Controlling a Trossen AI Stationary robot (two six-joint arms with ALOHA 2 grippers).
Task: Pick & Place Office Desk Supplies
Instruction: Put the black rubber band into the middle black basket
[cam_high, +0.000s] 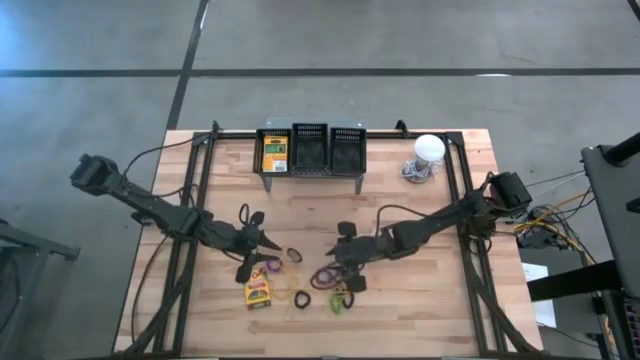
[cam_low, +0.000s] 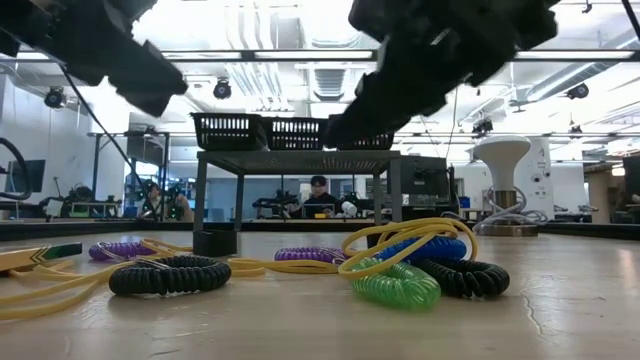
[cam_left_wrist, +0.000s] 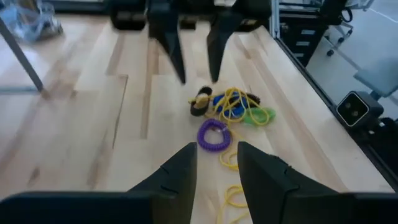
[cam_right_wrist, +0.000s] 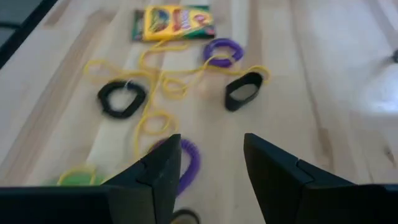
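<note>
A yellow-and-green crayon box (cam_high: 259, 292) lies flat near the table's near edge, also seen in the right wrist view (cam_right_wrist: 177, 22). Right of it lies a scatter of purple (cam_right_wrist: 222, 51), black (cam_right_wrist: 121, 98) and green (cam_low: 395, 285) coiled bands, thin yellow rubber bands (cam_right_wrist: 165, 84) and a small black clip (cam_right_wrist: 244, 90). My left gripper (cam_high: 268, 243) (cam_left_wrist: 216, 146) hovers open just left of the scatter, pointing at it. My right gripper (cam_high: 335, 252) (cam_right_wrist: 209, 138) hovers open above its right side, a purple coil (cam_right_wrist: 189, 162) below its fingers. A second crayon box (cam_high: 274, 155) sits in the left basket.
Three black mesh baskets (cam_high: 310, 150) stand on a raised shelf at the table's far edge. A white bulb-like object (cam_high: 428, 150) stands at the far right. Black frame rails (cam_high: 195, 200) run along both sides. People sit in the room beyond (cam_low: 318, 195).
</note>
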